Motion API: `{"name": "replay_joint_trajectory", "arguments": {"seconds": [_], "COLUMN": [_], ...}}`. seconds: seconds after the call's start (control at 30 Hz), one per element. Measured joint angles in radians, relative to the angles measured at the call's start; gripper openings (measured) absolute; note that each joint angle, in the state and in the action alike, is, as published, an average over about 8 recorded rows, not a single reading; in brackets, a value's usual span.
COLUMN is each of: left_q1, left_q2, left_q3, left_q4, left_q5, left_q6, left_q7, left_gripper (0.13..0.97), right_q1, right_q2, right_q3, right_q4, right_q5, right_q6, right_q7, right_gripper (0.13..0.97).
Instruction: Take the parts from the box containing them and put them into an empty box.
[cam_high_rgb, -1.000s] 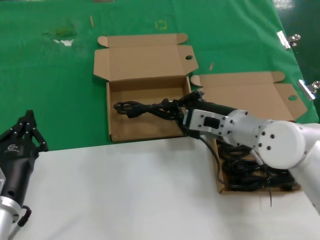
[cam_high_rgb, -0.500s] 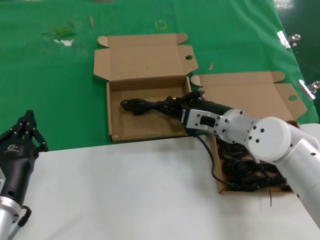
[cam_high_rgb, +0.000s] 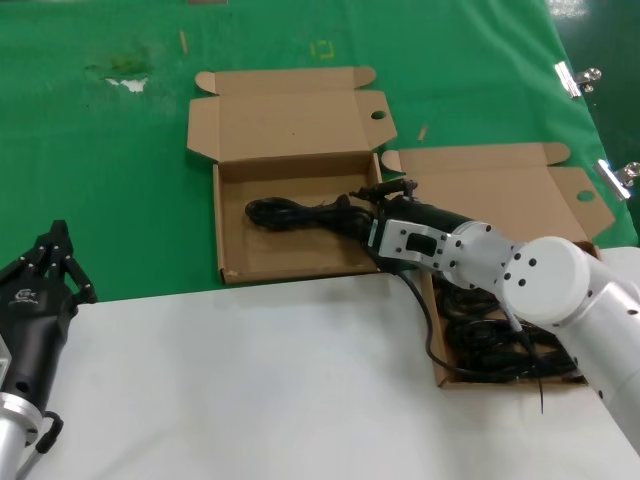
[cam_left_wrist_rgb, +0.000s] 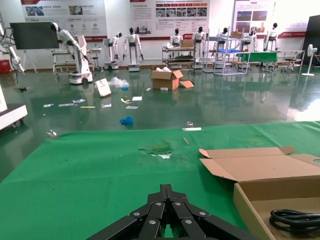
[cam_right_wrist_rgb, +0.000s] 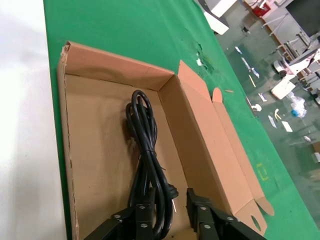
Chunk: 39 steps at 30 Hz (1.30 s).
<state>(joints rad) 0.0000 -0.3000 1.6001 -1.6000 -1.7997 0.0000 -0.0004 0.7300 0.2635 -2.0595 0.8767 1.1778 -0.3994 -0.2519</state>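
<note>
Cord bundle (cam_high_rgb: 300, 212), black and tied long, lying across the floor of the left-hand cardboard box (cam_high_rgb: 232, 262), its looped end pointing toward that box's left wall and its plug end at the right wall. Seen from the right wrist, the same bundle (cam_right_wrist_rgb: 145, 167) stretching along the box floor with a plug and its prongs showing near the pincer.

Right pincer (cam_high_rgb: 372, 205) reaching in over the right wall of that box, fingers spread to either side of the plug end of the bundle, not pinching it; in the right wrist view the two fingertips (cam_right_wrist_rgb: 200, 212) sitting apart with the cord running up between them.

Right-hand box (cam_high_rgb: 480, 185) sitting just beside the first, lid folded back, more black cords (cam_high_rgb: 505, 350) heaped inside at its near end, partly hidden behind the white right arm.

Left-hand box resting on a green worktop (cam_high_rgb: 100, 180), right-hand box's body on a white sheet (cam_high_rgb: 250, 380) spread toward the robot.

Left pincer (cam_high_rgb: 50, 262) hovering low at the left, over the seam of green and white, well apart from both boxes; in the left wrist view its black fingers (cam_left_wrist_rgb: 167, 207) pressed together to a point, holding nothing.
</note>
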Motion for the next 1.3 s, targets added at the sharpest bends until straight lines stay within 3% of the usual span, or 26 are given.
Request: {"name": "replay_joint_trajectory", "arguments": {"seconds": [0.17, 0.43, 0.57, 0.77, 1.13, 1.3], "left_q1": [0.0, 0.0, 0.0, 0.0, 0.0, 0.0], "left_q2": [0.0, 0.0, 0.0, 0.0, 0.0, 0.0], "left_q3": [0.0, 0.0, 0.0, 0.0, 0.0, 0.0], "left_q4": [0.0, 0.0, 0.0, 0.0, 0.0, 0.0], "left_q5": [0.0, 0.0, 0.0, 0.0, 0.0, 0.0], "left_q6": [0.0, 0.0, 0.0, 0.0, 0.0, 0.0], "left_q7": [0.0, 0.0, 0.0, 0.0, 0.0, 0.0], "left_gripper": [0.14, 0.14, 0.14, 0.14, 0.14, 0.14], "right_q1": [-0.015, -0.072, -0.118, -0.192, -0.362, -0.43], "right_q2": [0.015, 0.066, 0.098, 0.146, 0.232, 0.261], "right_q3": [0.01, 0.064, 0.111, 0.191, 0.35, 0.393], "right_q4": [0.041, 0.197, 0.295, 0.435, 0.696, 0.765], "right_q5": [-0.008, -0.068, -0.104, -0.127, -0.083, -0.039], "right_q6": [-0.01, -0.061, -0.093, -0.127, -0.148, -0.139], "right_q7": [0.028, 0.171, 0.263, 0.376, 0.521, 0.539], "right_gripper": [0.293, 0.453, 0.453, 0.613, 0.832, 0.882]}}
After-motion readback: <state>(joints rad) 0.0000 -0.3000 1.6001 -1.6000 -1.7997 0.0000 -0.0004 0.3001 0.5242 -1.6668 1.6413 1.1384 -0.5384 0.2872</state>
